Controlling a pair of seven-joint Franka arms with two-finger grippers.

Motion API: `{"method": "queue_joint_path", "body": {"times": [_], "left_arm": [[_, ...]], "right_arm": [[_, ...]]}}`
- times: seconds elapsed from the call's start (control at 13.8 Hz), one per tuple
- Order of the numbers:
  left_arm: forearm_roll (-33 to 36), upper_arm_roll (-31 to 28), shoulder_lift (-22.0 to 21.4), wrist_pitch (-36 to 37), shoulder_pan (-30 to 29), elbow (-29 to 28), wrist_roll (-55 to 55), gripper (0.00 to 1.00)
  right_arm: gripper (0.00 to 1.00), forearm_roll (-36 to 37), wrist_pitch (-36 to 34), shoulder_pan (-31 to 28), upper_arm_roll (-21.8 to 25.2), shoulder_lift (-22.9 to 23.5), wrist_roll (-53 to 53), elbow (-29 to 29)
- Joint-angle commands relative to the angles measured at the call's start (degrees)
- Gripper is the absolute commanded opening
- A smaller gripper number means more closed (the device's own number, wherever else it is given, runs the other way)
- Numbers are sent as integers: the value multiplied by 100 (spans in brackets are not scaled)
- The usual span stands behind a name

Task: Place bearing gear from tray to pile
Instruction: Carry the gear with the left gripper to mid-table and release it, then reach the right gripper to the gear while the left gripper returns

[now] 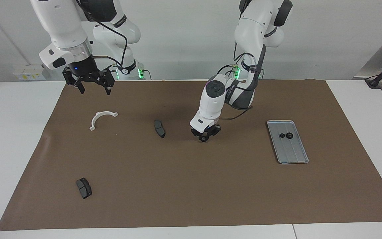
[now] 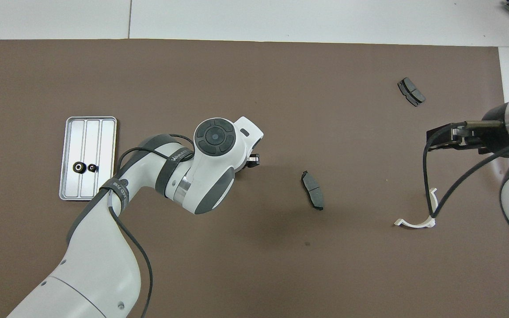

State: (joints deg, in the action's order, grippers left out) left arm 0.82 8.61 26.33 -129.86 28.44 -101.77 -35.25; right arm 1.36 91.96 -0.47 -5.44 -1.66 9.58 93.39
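The silver tray (image 1: 292,154) lies toward the left arm's end of the table, and two small black bearing gears (image 1: 282,135) (image 1: 289,135) sit in it. It also shows in the overhead view (image 2: 87,132), as do the gears (image 2: 79,167). My left gripper (image 1: 205,136) hangs low over the mat between the tray and the middle brake pad (image 1: 159,128). It is shut on a small dark round bearing gear (image 1: 203,138). In the overhead view the wrist hides most of it (image 2: 252,161). My right gripper (image 1: 94,89) waits open and raised near the white bracket (image 1: 102,119).
The pile is spread out: the white half-ring bracket (image 2: 418,218), one brake pad (image 2: 313,190) mid-table, and another brake pad (image 2: 411,91) (image 1: 84,188) farther from the robots at the right arm's end. A brown mat (image 1: 191,192) covers the table.
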Motion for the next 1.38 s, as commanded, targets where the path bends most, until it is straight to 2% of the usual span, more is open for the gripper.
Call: {"method": "queue_joint_path", "body": {"times": [0.0, 0.15, 0.36, 0.58, 0.73, 0.94, 1.31], "left_arm": [[94, -96, -49, -40, 40, 78, -44, 89], [103, -114, -224, 109, -74, 113, -26, 97], [111, -131, -295, 548, -573, 402, 9, 96], [50, -96, -470, 960, -1496, 456, 1174, 94], [41, -114, -611, 1190, -2023, 430, 1782, 94], [41, -131, -743, 1480, -2666, 246, 2819, 94], [41, -140, -1191, 1279, -3282, -693, 3727, 85]], "right_arm": [[100, -128, 93, -111, -19, -116, -71, 136], [100, -128, 462, -94, -19, -124, -71, 267], [100, -128, 884, -32, -27, -256, -53, 653], [100, -128, 1219, 187, -45, -204, 96, 892], [100, -128, 1324, 441, -45, 6, 393, 892], [100, -119, 1973, 1066, -45, 445, 991, 962], [100, 179, 2984, 2111, -36, 1473, 2721, 875]]}}
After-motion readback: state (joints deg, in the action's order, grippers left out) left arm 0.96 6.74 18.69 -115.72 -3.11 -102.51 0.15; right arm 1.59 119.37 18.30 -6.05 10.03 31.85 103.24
